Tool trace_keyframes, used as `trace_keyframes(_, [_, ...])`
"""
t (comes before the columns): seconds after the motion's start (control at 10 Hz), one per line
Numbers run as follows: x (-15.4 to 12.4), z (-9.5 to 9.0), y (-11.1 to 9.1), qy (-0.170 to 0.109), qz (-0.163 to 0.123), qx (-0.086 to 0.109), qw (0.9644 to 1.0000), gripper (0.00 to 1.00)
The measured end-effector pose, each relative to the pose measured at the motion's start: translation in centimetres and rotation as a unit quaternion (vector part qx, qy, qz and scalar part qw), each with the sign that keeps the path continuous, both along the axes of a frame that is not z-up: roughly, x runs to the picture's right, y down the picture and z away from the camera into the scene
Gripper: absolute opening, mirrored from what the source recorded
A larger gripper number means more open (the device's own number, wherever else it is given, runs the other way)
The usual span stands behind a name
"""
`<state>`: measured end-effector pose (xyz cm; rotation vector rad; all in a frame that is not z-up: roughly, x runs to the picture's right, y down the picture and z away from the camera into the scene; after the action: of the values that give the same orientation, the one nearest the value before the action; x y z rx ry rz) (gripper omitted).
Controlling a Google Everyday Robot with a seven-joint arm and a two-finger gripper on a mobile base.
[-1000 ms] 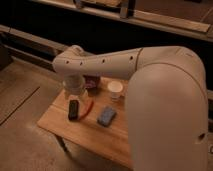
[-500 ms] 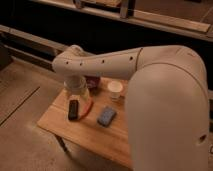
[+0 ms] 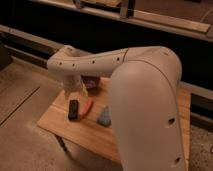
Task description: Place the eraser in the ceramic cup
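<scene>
Black eraser [image 3: 73,109] lies ungrasped on the table [image 3: 57,125], gripper [image 3: 76,93] poised well above, partly open and empty; pickup and drop into the unseen ceramic cup remain.

Tool [image 3: 75,93] above eraser [image 3: 73,110] on table [image 3: 62,129]

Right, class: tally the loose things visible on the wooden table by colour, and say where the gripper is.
Black: 1, eraser
Orange-red: 1, stick
Blue-grey: 1, flat block
Dark maroon: 1, bowl, partly hidden
Total: 4
The gripper hangs well above the eraser.
</scene>
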<state>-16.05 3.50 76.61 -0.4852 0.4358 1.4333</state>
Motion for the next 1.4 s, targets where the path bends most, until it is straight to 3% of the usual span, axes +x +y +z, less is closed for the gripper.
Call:
trace_keyframes(0.3, [-1.3,1.7,-1.0,-0.035,0.016,0.005,0.9992,0.65])
trace_keyframes(0.6, [-2.5,2.9,0.5,-0.051,0.035,-0.016,0.9980,0.65])
trace_keyframes(1.0, [-3.2,3.9,3.0,-0.035,0.032,-0.044,0.9979,0.65])
trace_keyframes(1.4, [-2.4,5.6,5.4,0.010,0.015,-0.076,0.9969,0.65])
